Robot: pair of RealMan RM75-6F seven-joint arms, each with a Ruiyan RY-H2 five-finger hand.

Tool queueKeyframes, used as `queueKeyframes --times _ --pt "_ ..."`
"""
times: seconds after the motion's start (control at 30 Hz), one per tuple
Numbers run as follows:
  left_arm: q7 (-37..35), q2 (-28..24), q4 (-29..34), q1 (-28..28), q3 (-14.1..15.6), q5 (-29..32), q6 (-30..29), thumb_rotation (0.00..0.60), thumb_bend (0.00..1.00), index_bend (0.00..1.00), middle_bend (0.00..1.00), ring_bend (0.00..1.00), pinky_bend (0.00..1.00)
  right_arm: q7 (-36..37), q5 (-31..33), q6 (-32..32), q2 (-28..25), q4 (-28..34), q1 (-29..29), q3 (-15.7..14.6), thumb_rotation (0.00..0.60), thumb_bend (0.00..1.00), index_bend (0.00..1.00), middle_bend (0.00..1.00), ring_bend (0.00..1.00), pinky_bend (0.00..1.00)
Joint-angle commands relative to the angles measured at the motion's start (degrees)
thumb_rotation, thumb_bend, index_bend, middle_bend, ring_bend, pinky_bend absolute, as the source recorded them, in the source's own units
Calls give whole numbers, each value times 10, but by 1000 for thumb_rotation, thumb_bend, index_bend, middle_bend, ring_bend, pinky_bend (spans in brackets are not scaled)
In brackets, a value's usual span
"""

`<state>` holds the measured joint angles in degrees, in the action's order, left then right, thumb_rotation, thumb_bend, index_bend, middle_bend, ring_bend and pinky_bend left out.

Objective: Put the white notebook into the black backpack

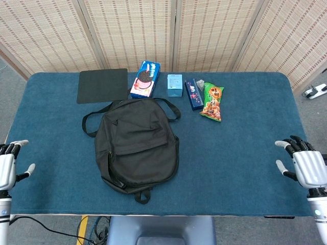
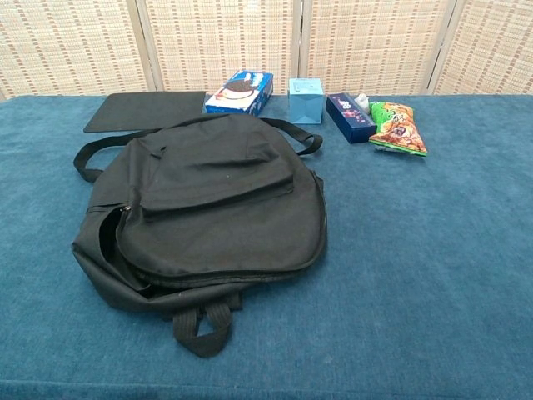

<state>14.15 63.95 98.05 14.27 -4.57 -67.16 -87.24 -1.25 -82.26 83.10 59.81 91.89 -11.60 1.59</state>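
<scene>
White-shelled fingers (image 1: 10,148) of the left hand (image 1: 7,168) are seen spread, nothing held, at the near left table edge. Right hand (image 1: 306,166) is likewise seen with fingers apart and empty, at the near right edge. Both hands are well apart from the black backpack (image 1: 135,145).

Hands are shown only in the head view; neither is caught in the chest view. In the chest view the backpack's main zipper (image 2: 112,242) is seen gaping on the near-left side, a detail hard to make out from above. Shoulder straps (image 2: 92,154) are spread toward the far side, and a webbing loop (image 2: 200,329) is laid nearest the camera.

No white notebook is visible in either view; its place cannot be told. A dark flat pad (image 1: 102,85) is laid behind the backpack, far left.

Along the far side are lined up a cookie box (image 1: 145,79), a light blue box (image 1: 174,84), a dark blue box (image 1: 192,93) and a green snack bag (image 1: 212,101).

Blue cloth is spread over the table (image 1: 240,153). Woven folding screens (image 1: 168,30) are stood behind; grey floor is seen at the sides.
</scene>
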Motion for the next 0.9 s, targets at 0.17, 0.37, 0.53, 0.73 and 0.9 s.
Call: queueKeyframes --times 0.17,0.37,0.53,0.73,0.9 --pt "7 -11 18 -22 7 -7 -5 600 251 303 255 241 142 -4 5 -9 1 6 7 2 600 324 299 304 162 267" --pt "10 -19 36 -40 10 -14 -12 600 251 300 255 239 138 -2 4 -12 3 10 12 5 600 324 299 304 162 267" --pt "8 -19 45 -58 14 -29 -28 600 251 300 255 239 138 -2 0 -10 -2 17 19 5 600 327 299 304 162 267" --pt "3 -26 52 -77 18 -41 -40 600 252 300 255 239 138 -1 -3 0 -9 24 31 6 600 330 299 304 162 267" --pt "14 -33 65 -91 27 -51 -44 600 252 297 255 237 132 -1 -8 11 -9 24 41 7 600 342 299 304 162 267"
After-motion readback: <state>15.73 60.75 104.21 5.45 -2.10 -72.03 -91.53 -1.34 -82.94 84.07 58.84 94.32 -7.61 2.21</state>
